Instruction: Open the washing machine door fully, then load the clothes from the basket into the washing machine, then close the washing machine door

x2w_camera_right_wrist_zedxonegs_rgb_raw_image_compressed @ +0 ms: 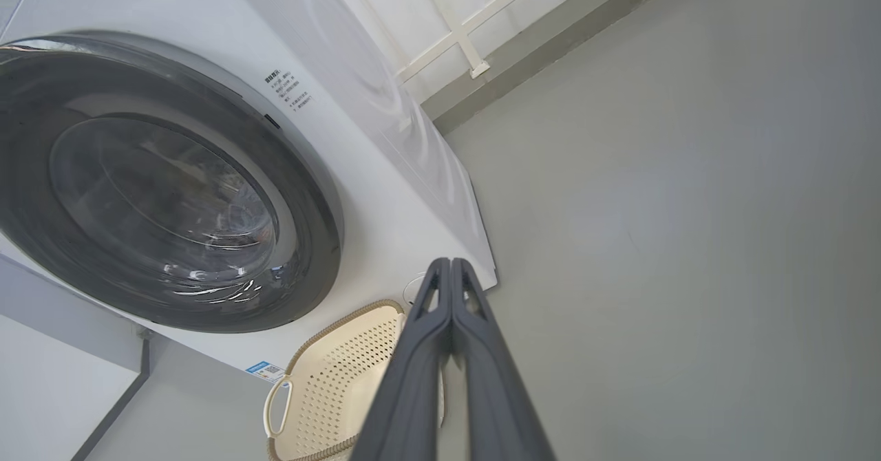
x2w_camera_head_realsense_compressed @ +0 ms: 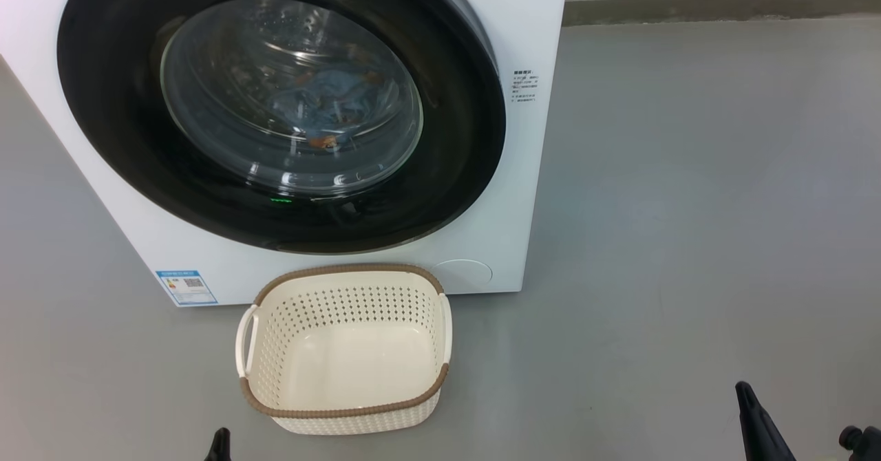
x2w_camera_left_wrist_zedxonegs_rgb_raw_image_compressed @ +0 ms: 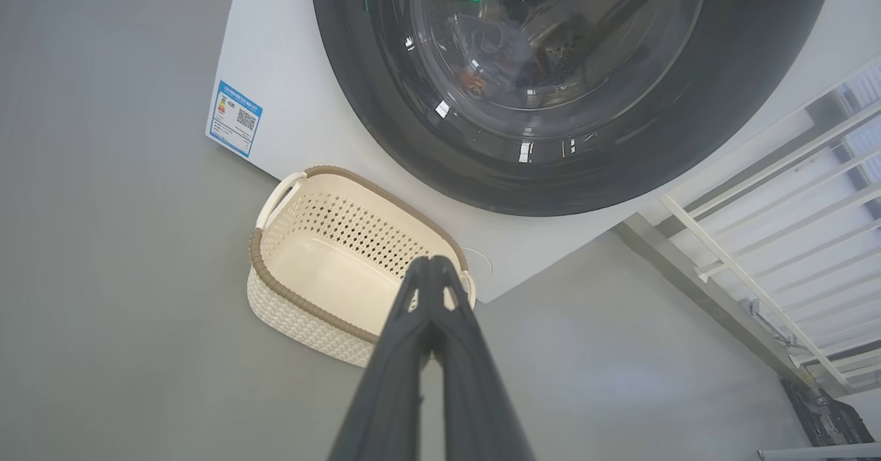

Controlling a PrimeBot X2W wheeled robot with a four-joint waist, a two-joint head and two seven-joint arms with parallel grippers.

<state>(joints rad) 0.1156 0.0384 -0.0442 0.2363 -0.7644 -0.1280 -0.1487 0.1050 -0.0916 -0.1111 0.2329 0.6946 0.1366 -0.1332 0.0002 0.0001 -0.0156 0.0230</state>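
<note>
Both claws sit nearest, low at the near edge. Left claw [x2w_camera_left_wrist_zedxonegs_rgb_raw_image_compressed: 432, 263] has its fingers pressed together w/ nothing btwn them, and right claw [x2w_camera_right_wrist_zedxonegs_rgb_raw_image_compressed: 451, 263] is likewise pinched flat, holding nothing. Just beyond, the basket [x2w_camera_head_realsense_compressed: 358, 420] stands on the floor [x2w_camera_head_realsense_compressed: 688, 241], bare inside. Its long axis runs left-right and its far rim is just beside the washing machine [x2w_camera_head_realsense_compressed: 530, 172] front.

Clothes [x2w_camera_head_realsense_compressed: 337, 100] lie in the drum, seen thru the glass of the washing machine door [x2w_camera_head_realsense_compressed: 110, 103], which looks pushed to. Judged: loading done, closing done or nearly.

Door lies far and up from the claws, almost straight ahead of the left one and well off to the left of the right one, so the left arm is nearer its middle.

Head view leaves a grey sliver at the door's right edge unclear. Right wrist view shows that rim side-on, close against the white front, but the latch can't be seen. Left wrist view adds a white railing [x2w_camera_left_wrist_zedxonegs_rgb_raw_image_compressed: 757, 241] at far right.
</note>
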